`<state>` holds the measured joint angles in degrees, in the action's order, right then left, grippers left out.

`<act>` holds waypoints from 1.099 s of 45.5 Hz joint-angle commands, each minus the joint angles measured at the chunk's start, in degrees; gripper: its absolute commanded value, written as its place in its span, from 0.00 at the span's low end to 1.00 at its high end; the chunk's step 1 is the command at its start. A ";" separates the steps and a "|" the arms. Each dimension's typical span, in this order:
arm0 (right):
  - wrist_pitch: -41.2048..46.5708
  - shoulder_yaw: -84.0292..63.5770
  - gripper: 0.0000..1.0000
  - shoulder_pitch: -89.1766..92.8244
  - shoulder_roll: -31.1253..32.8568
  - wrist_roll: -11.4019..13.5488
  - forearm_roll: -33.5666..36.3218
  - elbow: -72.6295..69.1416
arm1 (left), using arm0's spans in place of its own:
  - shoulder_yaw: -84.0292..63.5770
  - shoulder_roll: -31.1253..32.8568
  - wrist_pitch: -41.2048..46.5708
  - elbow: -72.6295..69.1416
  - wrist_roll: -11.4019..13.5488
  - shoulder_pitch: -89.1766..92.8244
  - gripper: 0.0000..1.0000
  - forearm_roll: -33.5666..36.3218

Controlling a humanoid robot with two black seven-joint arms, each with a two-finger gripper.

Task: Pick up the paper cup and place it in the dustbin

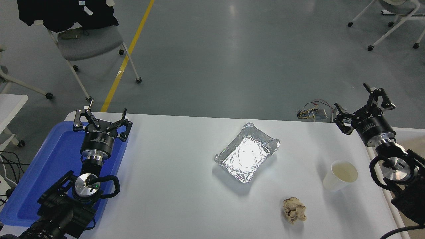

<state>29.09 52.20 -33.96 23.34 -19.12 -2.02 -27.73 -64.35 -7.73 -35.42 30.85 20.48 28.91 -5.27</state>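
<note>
Paper cup (340, 176) stands upright beside the right end effector (363, 108), whose fingers gape wide, gripping nothing.

Beyond my white table (172, 186) I see a glossy grey floor (232, 59) catching pale overhead glare, crossed by a yellow painted line (127, 56), with a grey-seated wheeled chair (89, 43) draped in black clothing at far left and another white-framed wheeled chair (395, 16) at far right.
</note>
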 commanded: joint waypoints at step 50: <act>0.61 0.18 1.00 0.12 1.79 0.05 0.79 0.13 | 0.01 -0.01 0.00 0.00 -0.09 0.01 1.00 0.00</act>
<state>29.65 52.38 -33.67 24.06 -19.08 -1.38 -27.64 -64.34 -7.74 -35.42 30.85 20.41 28.92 -5.27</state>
